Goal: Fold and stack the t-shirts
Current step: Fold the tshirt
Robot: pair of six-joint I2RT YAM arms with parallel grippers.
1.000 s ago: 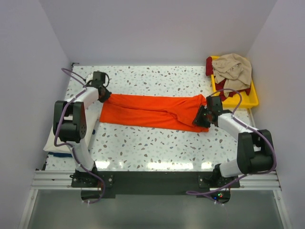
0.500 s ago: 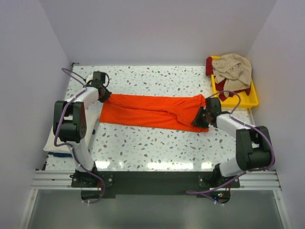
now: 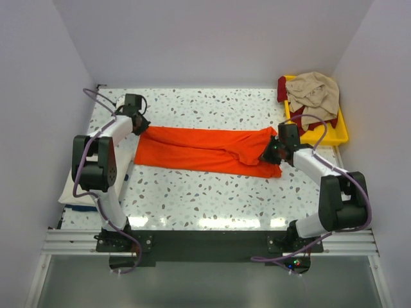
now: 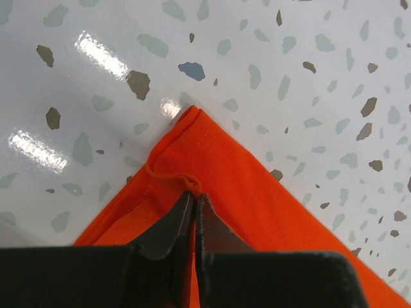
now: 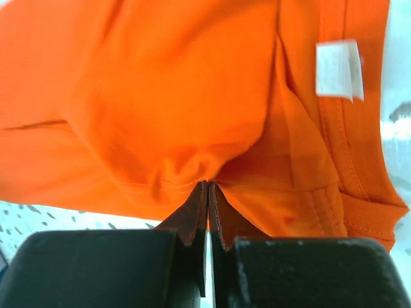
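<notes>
The orange t-shirt (image 3: 199,149) is pinched at its left corner by the left gripper (image 4: 194,197) and at its right bunch by the right gripper (image 5: 207,187). These thin bites could be lost if the cloth is pulled taut, skewing the fold.

A white tabletop flecked with grey and brown chips (image 3: 205,192) carries a bright orange cloth t-shirt (image 3: 199,149), lying flat as a long band from the left gripper (image 3: 142,125) across to the right gripper (image 3: 270,154). Just beyond the right gripper, toward the far corner, sits a yellow plastic tray (image 3: 339,130). Nearer than the left gripper, at the table's outer edge, lies a white cloth bundle (image 3: 69,191).
</notes>
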